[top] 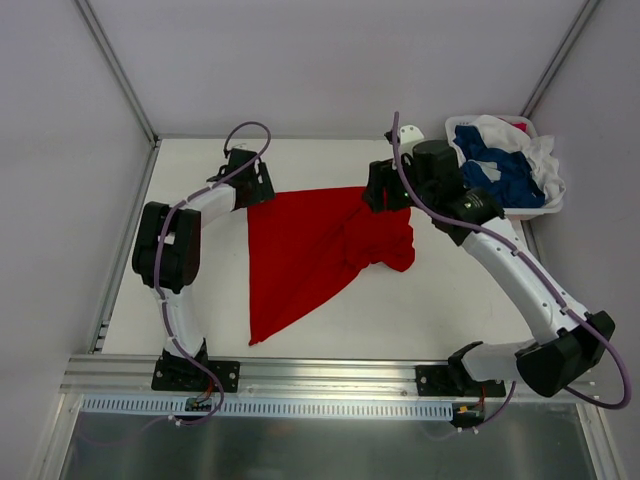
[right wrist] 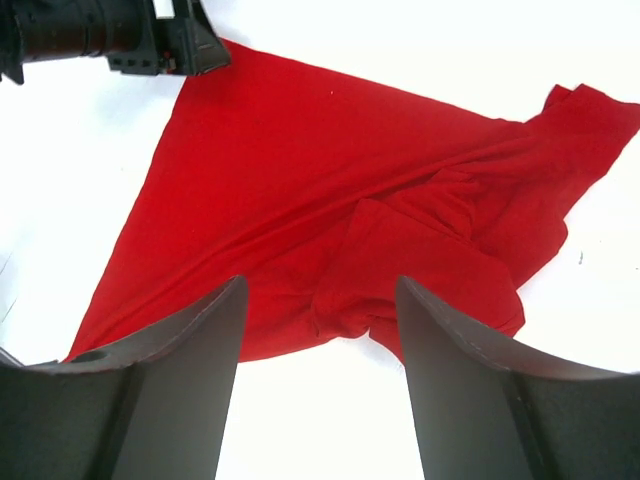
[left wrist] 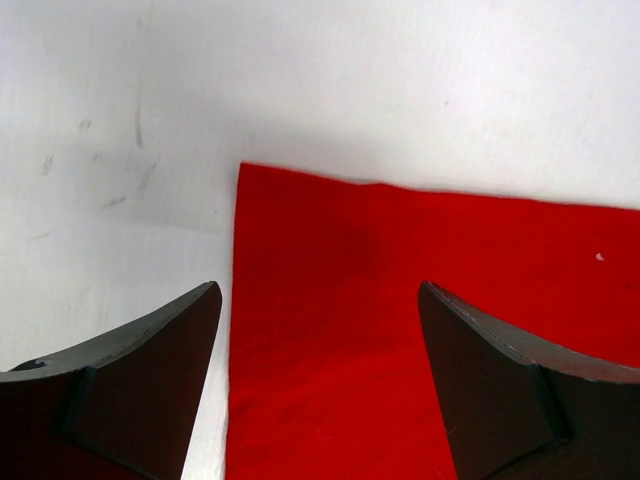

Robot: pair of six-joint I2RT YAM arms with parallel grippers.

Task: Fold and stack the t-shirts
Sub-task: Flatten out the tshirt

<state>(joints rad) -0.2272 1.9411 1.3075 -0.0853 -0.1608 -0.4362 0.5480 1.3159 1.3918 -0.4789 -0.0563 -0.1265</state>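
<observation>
Where the work lies: the red t-shirt [top: 310,250] is on the white table [top: 330,165]. Its left part is flat, tapering to a point toward the near edge. Its right part is bunched in a heap.
Left gripper [left wrist: 320,295]: jaws apart, gripping nothing, poised over the shirt's flat far-left corner.
Right gripper [right wrist: 320,290]: jaws apart, empty, above the bunched right end.
Step in hand: I judge it to be spreading the shirt flat before any fold.
Procedure: I would lower each gripper onto a single layer at the hem and pinch close to the edge. I would then draw the two ends apart so the heap opens out.
Risk: catching several layers of the heap would probably lock the creases in.
Other shirts: the dark blue t-shirt [top: 500,172] and white t-shirt [top: 543,160] are piled in the white basket [top: 528,212] at the far-right corner.
Surface: matte white with faint scuffs beside the left corner. I expect cloth to slide on it easily.
Room: plain white walls, with a metal rail [top: 330,372] along the near edge carrying both bases.
</observation>
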